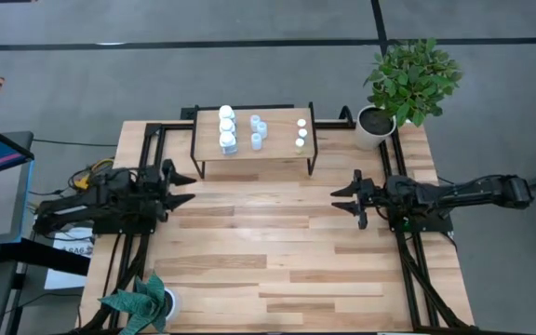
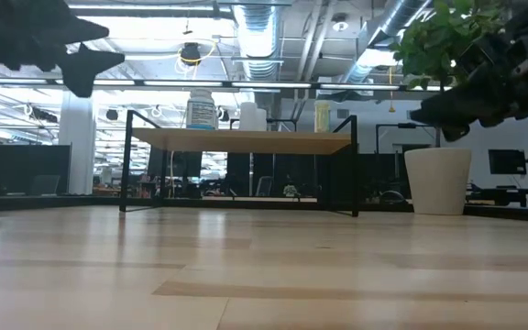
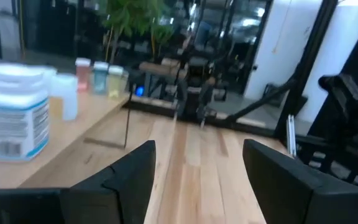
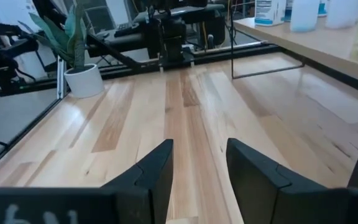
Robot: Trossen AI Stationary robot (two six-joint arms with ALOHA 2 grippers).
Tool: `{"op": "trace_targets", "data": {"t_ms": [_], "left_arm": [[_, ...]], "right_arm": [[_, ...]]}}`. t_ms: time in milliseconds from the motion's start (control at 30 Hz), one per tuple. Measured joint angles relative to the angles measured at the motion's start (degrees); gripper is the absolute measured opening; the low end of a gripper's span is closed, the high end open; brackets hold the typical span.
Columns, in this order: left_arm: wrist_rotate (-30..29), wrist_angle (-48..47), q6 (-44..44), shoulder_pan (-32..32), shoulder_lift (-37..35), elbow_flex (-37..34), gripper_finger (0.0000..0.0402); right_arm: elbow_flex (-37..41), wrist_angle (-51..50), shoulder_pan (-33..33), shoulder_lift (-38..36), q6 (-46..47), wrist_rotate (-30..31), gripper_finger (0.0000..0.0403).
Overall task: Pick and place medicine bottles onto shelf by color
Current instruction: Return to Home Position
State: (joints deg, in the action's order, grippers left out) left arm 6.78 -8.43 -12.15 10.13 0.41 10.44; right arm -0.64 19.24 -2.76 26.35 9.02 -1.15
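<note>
The shelf stands at the table's far middle on thin black legs. The medicine bottles stand on its top: larger white ones at its left, pale-blue ones in the middle, tiny ones at its right. My left gripper hovers near the table's left edge, level, pointing right, open and empty. Facing it from the right side, my right gripper is also open with nothing between its fingers. Both are nearer than the shelf and touch nothing.
A leafy plant in a white pot stands at the far right corner beside the shelf. A smaller potted plant sits at the near left corner. Black frame rails run along both sides. Bare wooden tabletop lies between the grippers.
</note>
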Motion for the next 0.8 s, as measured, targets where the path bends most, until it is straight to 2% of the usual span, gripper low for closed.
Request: {"op": "trace_targets", "data": {"t_ms": [233, 500, 667, 800], "left_arm": [[0.4, 15.5, 1.5, 0.0, 0.0, -9.8, 0.0228], [-0.4, 13.3, 4.7, -0.1, 0.2, -9.7, 0.0228], [-4.2, 10.4, 4.7, -0.1, 0.9, -9.8, 0.0228], [-4.1, 10.3, 1.7, -0.1, 1.4, -9.8, 0.0228]], "right_arm": [[0.0, -1.2, 0.0, 0.2, 0.2, 0.0, 0.0166], [0.0, -7.4, 0.0, 0.3, 2.6, -0.1, 0.0166], [0.0, -8.1, 0.0, 0.3, 8.0, -0.1, 0.0169], [0.0, -7.6, 0.4, -1.2, 3.5, -2.4, 0.0168]]}}
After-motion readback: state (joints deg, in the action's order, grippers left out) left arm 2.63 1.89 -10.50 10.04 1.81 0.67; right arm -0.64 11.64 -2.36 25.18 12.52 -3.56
